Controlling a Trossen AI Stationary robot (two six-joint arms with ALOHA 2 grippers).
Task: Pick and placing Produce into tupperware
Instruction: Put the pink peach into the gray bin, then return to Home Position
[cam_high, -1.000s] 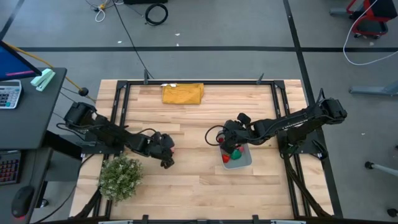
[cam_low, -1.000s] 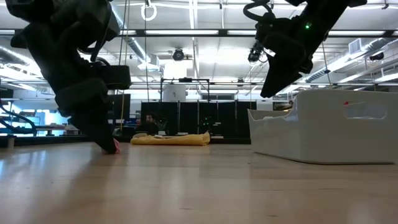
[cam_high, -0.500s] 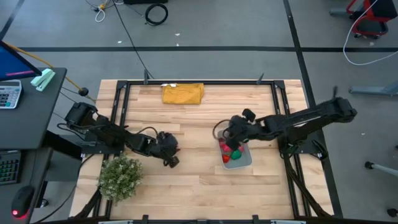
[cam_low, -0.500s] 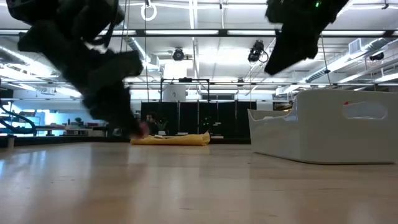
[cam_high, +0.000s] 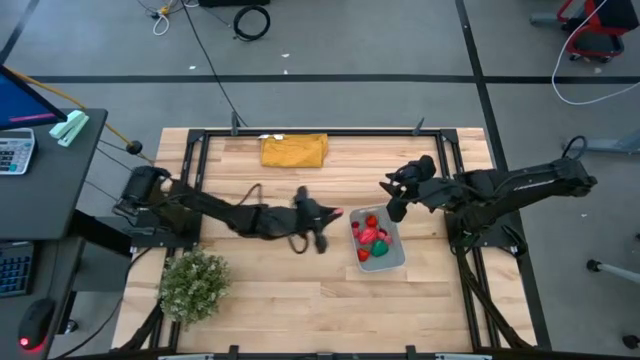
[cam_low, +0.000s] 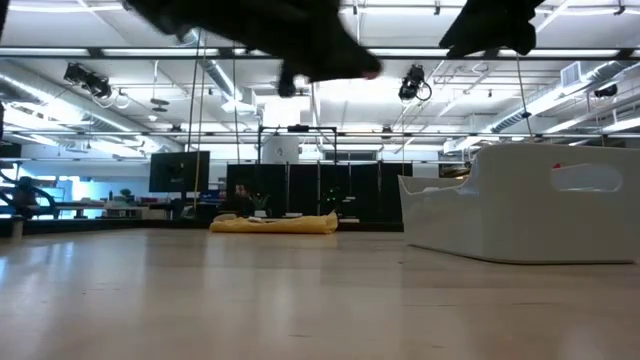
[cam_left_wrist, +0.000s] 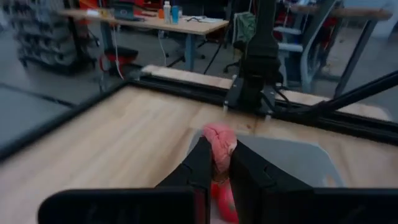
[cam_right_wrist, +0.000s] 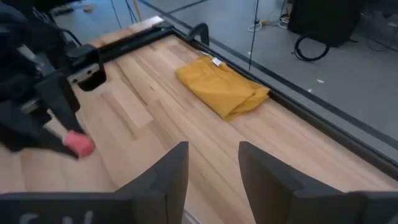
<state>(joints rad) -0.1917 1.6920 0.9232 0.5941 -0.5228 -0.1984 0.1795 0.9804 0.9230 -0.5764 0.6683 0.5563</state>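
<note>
Pink produce piece (cam_left_wrist: 219, 142) pinched tight in left gripper (cam_high: 333, 213), mid-frame in high view, just left of the tupperware (cam_high: 393, 258), which holds red and green pieces. Right gripper (cam_high: 392, 189) above tupperware's upper right, fingers (cam_right_wrist: 171, 171) parted, holding nothing.

My left gripper (cam_high: 336, 213) hangs over a pale wooden table (cam_high: 300, 280) framed by black rails. Just past my fingertips the tupperware (cam_high: 392, 256) rests flat on the boards. Well back behind my left arm a bushy plant (cam_high: 193, 284) stands at the near corner. Off to the far side of my reach, a folded yellow cloth (cam_high: 294, 150) lies against the far rail.
</note>
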